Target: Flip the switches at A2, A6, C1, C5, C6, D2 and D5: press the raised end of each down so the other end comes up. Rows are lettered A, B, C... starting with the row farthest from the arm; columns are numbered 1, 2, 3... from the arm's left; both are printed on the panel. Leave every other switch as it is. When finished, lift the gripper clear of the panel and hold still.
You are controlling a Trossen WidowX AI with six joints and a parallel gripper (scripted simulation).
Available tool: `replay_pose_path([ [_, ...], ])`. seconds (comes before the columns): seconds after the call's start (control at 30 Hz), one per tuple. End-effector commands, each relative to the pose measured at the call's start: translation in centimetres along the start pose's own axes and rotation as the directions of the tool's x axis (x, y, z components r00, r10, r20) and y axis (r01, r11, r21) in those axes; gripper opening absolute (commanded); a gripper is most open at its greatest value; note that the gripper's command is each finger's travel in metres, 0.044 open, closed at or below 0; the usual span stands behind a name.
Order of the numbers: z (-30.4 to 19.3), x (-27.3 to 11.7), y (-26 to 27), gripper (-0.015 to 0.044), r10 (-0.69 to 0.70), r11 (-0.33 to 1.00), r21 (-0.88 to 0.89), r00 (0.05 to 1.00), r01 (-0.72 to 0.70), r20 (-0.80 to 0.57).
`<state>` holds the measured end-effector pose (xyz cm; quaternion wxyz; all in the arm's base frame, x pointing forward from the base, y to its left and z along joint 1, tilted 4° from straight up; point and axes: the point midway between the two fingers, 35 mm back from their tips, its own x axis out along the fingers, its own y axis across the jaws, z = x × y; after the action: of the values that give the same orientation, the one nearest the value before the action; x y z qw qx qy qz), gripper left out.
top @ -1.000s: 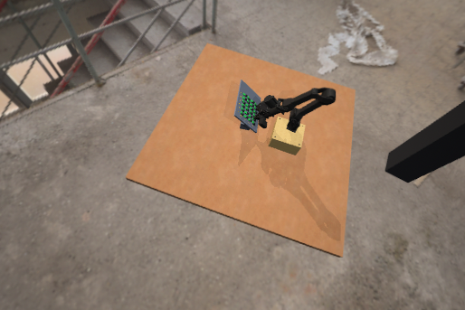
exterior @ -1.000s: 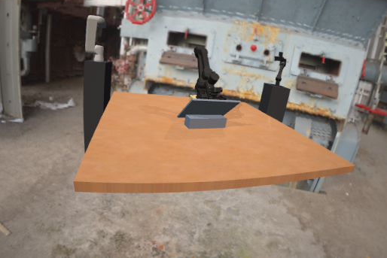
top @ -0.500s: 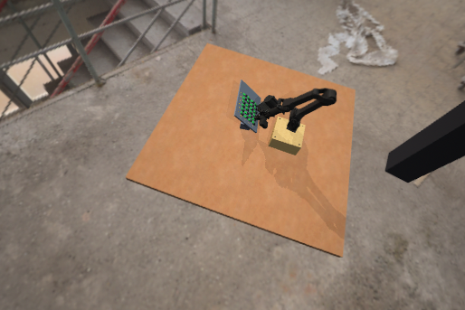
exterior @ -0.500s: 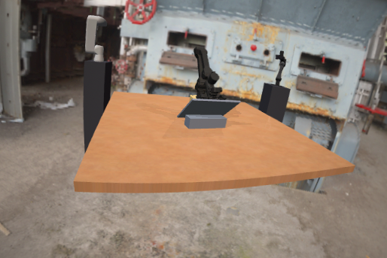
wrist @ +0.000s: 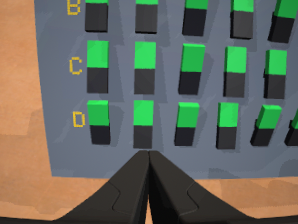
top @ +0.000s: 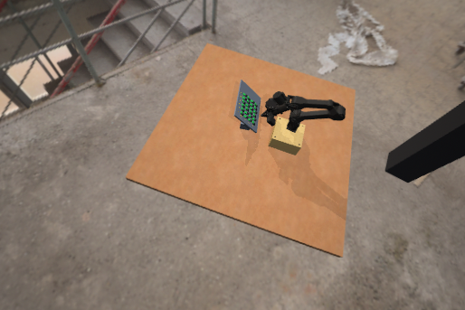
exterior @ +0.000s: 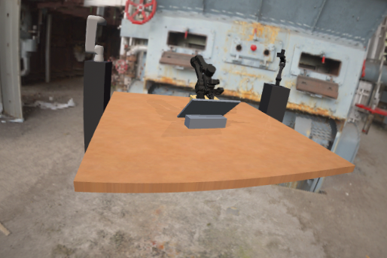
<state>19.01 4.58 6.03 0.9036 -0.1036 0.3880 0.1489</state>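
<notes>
The tilted grey switch panel (top: 242,86) (exterior: 211,107) (wrist: 52,145) carries green-and-black rocker switches; the exterior view shows only its back. My gripper (top: 264,115) (wrist: 148,159) is shut and empty. In the wrist view its tips appear just below switch D2 (wrist: 143,124), over the panel's near margin; the top view shows them off the panel's face. Switches C1 (wrist: 97,67), C5 (wrist: 275,73) and D5 (wrist: 266,125) also show in the wrist view. Which ends are raised is hard to tell. A2, A6 and C6 are outside the wrist view.
The panel's grey support block (exterior: 205,122) stands on the brown table (top: 194,160) (exterior: 150,159) (wrist: 17,90). The arm's yellow base block (top: 286,142) is close beside the panel. Black pillars (top: 425,146) (exterior: 97,99) stand beyond the table's edges.
</notes>
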Motion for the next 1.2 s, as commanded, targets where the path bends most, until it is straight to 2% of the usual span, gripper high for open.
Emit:
replay_pose_path([
  [0.0, 0.3, -0.2, -1.1, 0.0, -0.004, 1.0, -0.003, 1.0, 0.004, -0.011],
  [0.43, 0.1, -0.3, -9.2, 0.0, -0.009, 1.0, -0.002, 1.0, 0.009, 0.006],
  [0.53, 0.1, -0.2, -9.3, 0.0, -0.01, 1.0, -0.002, 1.0, 0.01, 0.007],
  [0.7, 0.2, 3.0, -9.3, 0.0, -0.009, 1.0, -0.001, 1.0, 0.009, -0.016],
  [1.17, 0.2, 4.4, -9.3, 0.0, -0.009, 1.0, -0.001, 1.0, 0.009, -0.016],
])
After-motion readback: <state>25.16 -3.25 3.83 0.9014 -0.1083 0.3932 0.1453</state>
